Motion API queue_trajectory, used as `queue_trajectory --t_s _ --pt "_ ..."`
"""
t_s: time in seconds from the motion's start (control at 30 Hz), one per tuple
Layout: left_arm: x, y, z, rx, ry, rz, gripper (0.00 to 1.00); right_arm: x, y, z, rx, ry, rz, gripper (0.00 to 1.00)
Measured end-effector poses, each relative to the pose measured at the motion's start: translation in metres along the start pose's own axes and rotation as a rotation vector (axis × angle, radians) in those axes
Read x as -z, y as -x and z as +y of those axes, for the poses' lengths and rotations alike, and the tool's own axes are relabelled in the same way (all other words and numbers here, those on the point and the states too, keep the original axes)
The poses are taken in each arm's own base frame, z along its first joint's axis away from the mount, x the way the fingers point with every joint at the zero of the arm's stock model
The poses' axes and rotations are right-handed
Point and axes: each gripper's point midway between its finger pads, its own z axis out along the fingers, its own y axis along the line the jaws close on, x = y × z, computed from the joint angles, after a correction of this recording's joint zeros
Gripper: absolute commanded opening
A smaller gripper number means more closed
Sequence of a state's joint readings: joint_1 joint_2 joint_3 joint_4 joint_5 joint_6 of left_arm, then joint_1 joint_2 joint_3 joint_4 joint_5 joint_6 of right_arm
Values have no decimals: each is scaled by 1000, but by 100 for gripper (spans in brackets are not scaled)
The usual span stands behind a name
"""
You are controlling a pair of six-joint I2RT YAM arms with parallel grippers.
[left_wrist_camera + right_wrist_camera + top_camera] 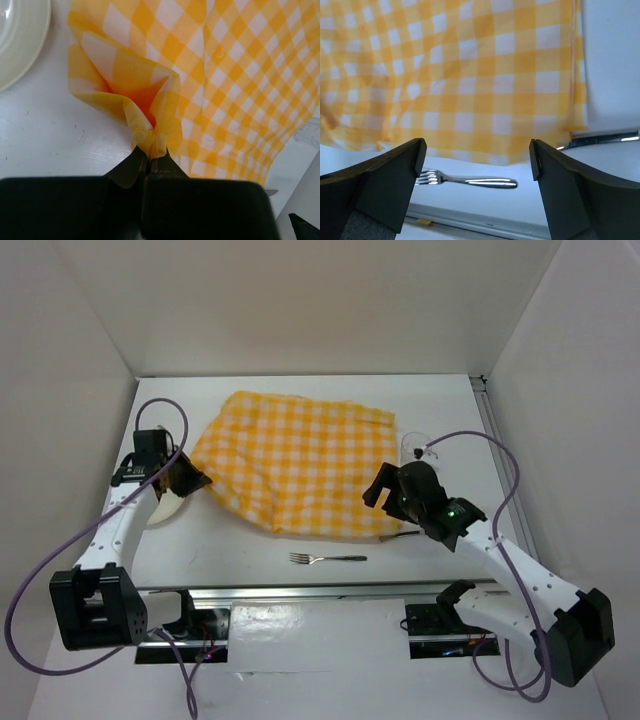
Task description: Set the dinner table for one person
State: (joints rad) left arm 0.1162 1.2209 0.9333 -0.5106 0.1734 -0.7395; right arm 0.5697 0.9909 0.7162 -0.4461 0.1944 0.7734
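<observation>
The white dinner table (250,545) carries a yellow-and-white checked cloth (295,465), spread with some wrinkles. My left gripper (195,480) is shut on the cloth's left corner, which is bunched and lifted between the fingers in the left wrist view (150,157). A cream plate (163,510) lies partly under the left arm, and its rim shows in the left wrist view (20,35). A silver fork (328,558) lies in front of the cloth. My right gripper (378,492) is open and empty above the cloth's right edge (470,75), with the fork (470,180) showing between its fingers.
A clear glass (412,450) stands right of the cloth behind the right gripper. Another metal utensil (602,140) sticks out from under the cloth's near right corner. Silver rails run along the near edge (300,592) and the right edge (495,440). White walls enclose the table.
</observation>
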Motion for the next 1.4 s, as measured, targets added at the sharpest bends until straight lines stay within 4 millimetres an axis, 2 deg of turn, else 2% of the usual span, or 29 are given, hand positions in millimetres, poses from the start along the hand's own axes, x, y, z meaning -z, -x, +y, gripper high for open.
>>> queue_trajectory --t_s 0.13,0.23,0.3,0.4,0.53,0.6,0.73,0.93,1.0,1.4 --pt "3 -4 3 16 5 -7 0 22 11 5 -93 -6 -12 94" --pt "10 1 0 21 -6 -42 0 25 13 10 -195 -37 9 95" --pt "13 3 -1 26 -5 -59 0 21 1 1 -249 -84 44 93" --pt "14 5 -1 39 0 -70 0 16 -32 -26 -294 -152 107 89" --pt "14 3 -1 37 0 -68 0 18 -67 -55 -337 -231 180 85" --pt "14 3 -1 35 3 -69 0 18 -73 -58 -360 -248 199 81" --pt "14 4 1 35 13 -76 0 15 -83 -54 -429 -229 239 81" --pt "14 4 2 36 21 -78 0 5 -124 -57 -539 -197 360 86" --pt "14 5 2 36 22 -79 0 3 -126 -53 -563 -177 375 86" --pt "13 5 2 36 23 -79 0 -38 -108 -20 -654 -73 322 81"
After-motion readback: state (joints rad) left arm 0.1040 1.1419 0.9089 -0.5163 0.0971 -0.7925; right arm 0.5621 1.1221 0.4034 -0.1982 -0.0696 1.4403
